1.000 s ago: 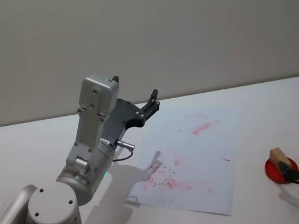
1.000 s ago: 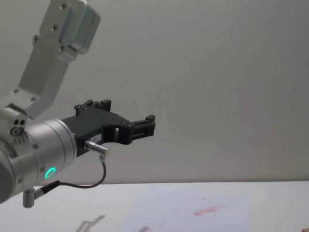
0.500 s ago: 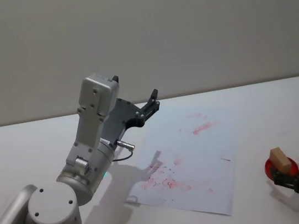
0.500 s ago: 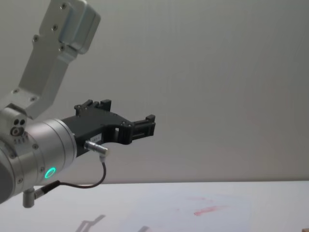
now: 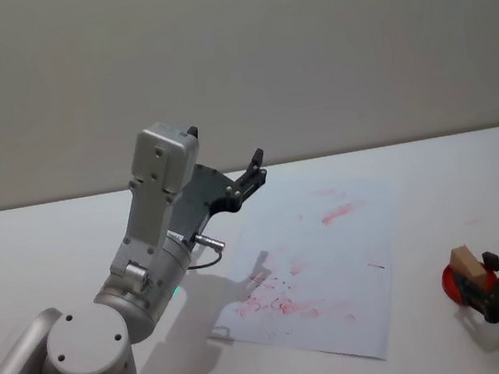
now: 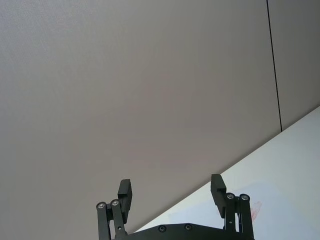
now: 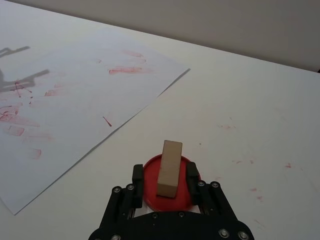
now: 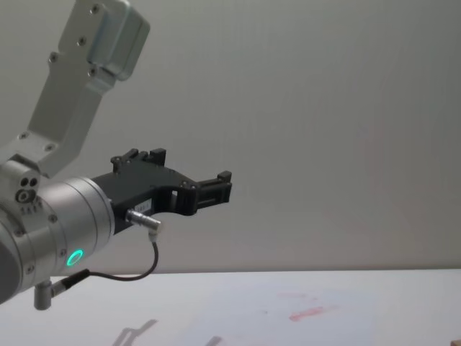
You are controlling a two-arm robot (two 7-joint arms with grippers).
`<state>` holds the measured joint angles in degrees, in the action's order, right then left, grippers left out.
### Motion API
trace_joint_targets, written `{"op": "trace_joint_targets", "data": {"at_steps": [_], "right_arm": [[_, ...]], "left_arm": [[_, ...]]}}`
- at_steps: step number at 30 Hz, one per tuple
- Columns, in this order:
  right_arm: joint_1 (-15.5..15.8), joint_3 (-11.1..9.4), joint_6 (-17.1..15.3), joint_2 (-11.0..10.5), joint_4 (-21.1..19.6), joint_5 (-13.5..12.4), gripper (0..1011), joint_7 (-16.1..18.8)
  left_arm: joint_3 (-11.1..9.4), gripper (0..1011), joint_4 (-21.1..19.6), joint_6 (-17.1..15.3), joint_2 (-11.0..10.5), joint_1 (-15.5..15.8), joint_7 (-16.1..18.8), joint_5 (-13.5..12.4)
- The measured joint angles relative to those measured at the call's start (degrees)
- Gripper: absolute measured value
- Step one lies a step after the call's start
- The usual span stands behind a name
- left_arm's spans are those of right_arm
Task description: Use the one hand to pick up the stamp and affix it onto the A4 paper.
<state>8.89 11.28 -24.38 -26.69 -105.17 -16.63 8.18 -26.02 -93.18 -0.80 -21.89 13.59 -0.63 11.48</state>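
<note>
Right wrist view: the stamp (image 7: 169, 168) lies on its side on a red ink pad (image 7: 150, 187), on the desk (image 7: 250, 100) near the paper (image 7: 75, 95). The right gripper (image 7: 164, 171) straddles it, jaws closing, not touching. The left gripper (image 6: 170, 185) hangs raised above the desk, jaws wide.

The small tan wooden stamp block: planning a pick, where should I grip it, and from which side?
Probably at mid-height on the two upright side faces of the small tan wooden stamp block, above the round red pad it lies on. Come low from its near right, where the right gripper sits with closing jaws flanking it. The left gripper hangs raised, idle.
</note>
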Motion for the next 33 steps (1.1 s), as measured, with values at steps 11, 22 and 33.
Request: {"op": "trace_joint_targets", "data": {"at_steps": [11, 22, 33], "right_arm": [[-0.3, 0.2, -0.2, 0.2, 0.2, 0.4, 225, 0.1], [-0.4, 0.2, -0.2, 0.3, 0.3, 0.5, 223, 0.3], [-1.9, 0.6, 2.8, 1.2, -0.3, 0.4, 223, 3.7]], "left_arm": [[0.0, 1001, 0.0, 0.0, 0.0, 0.0, 0.0, 0.0], [0.0, 1001, 0.0, 0.0, 0.0, 0.0, 0.0, 0.0], [0.0, 1001, 0.0, 0.0, 0.0, 0.0, 0.0, 0.0]]}}
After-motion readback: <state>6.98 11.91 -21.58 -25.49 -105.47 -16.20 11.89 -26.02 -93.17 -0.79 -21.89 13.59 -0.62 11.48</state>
